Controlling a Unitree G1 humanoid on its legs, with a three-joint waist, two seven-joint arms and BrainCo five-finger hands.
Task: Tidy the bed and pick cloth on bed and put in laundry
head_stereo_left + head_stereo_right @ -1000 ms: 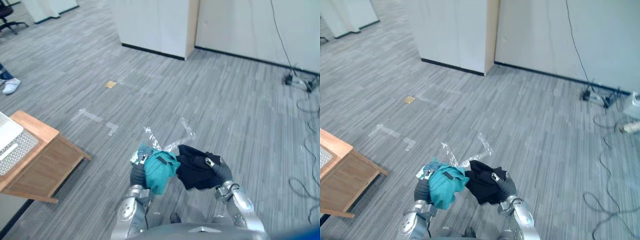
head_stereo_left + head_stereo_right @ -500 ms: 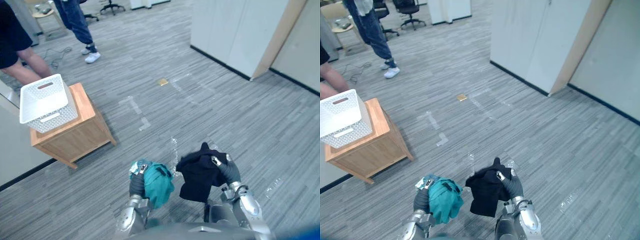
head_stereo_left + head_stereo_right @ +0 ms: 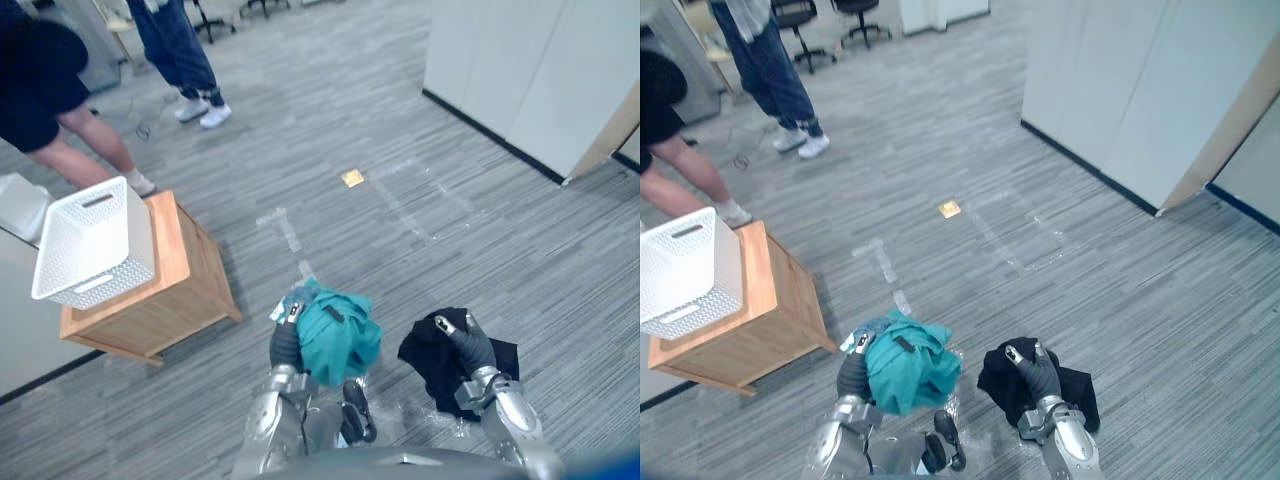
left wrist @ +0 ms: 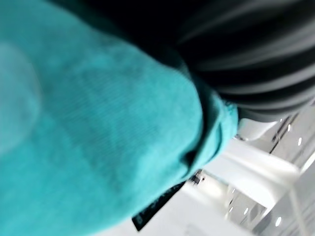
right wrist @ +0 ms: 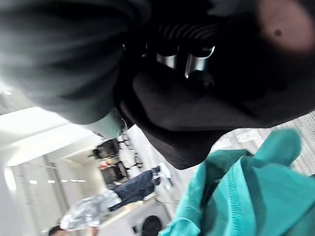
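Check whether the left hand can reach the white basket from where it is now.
Probably not yet: the left hand, shut on the teal cloth, is well short of the white basket on the wooden stand to its left. Only carpet lies between them.

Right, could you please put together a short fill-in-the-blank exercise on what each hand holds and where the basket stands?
The left hand grips a cloth coloured ____.
The right hand grips a second cloth coloured ____.
The white basket stands on a small table made of ____.
Missing words: teal; black; wood.
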